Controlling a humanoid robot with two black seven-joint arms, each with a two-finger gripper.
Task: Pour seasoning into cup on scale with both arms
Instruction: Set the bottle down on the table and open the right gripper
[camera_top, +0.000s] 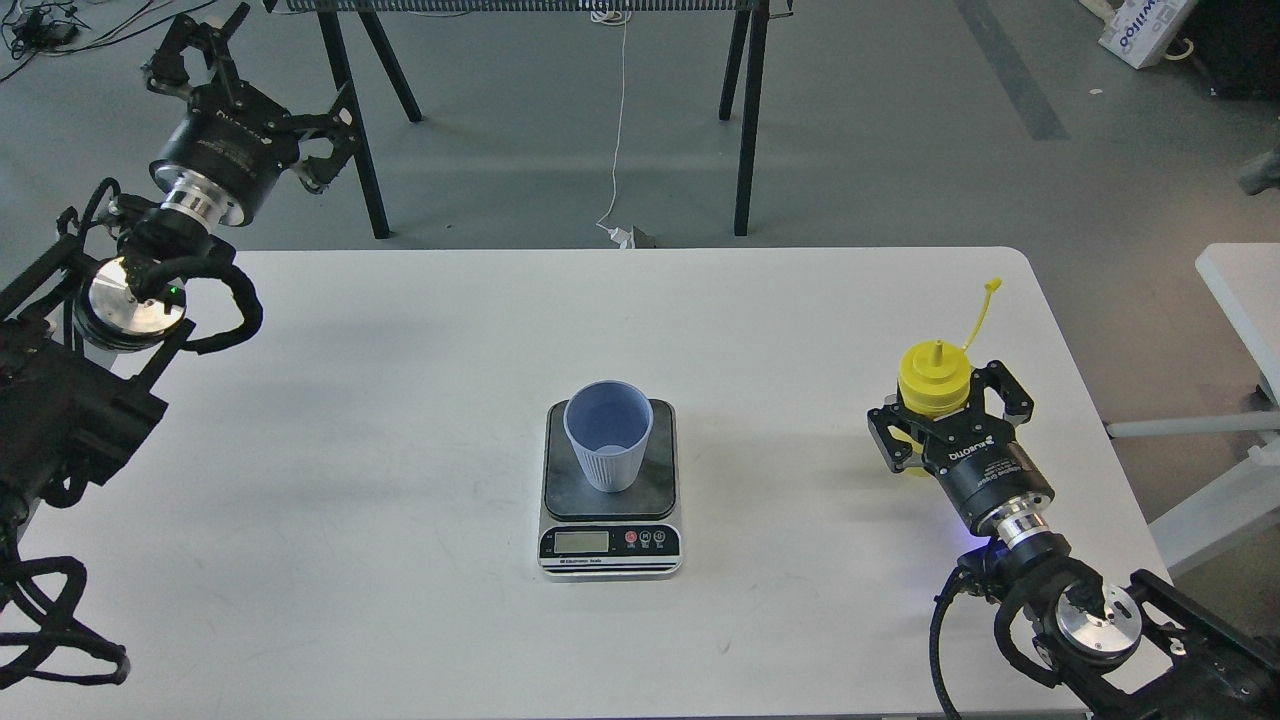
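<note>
Upright yellow bottle (935, 382) at the white surface's (350, 480) right side, clasped between the right hand's (950, 425) fingers. Blue cup (607, 435) atop the scale (610, 545) at centre. Left hand (255, 95) raised beyond the far-left corner, spread wide, holding nothing.

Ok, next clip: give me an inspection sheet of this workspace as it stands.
Surface: white table, bare apart from the job's things.
Job's things: light blue cup upright on the kitchen scale, mid-table; yellow squeeze bottle upright at right, cap strap up.
Clutter: nothing seen.
Grippers: right gripper around the bottle; left gripper open, raised beyond the table's left corner, holding nothing.
Cables: white cord on the floor behind.
Surroundings: grey floor, black trestle legs.
</note>
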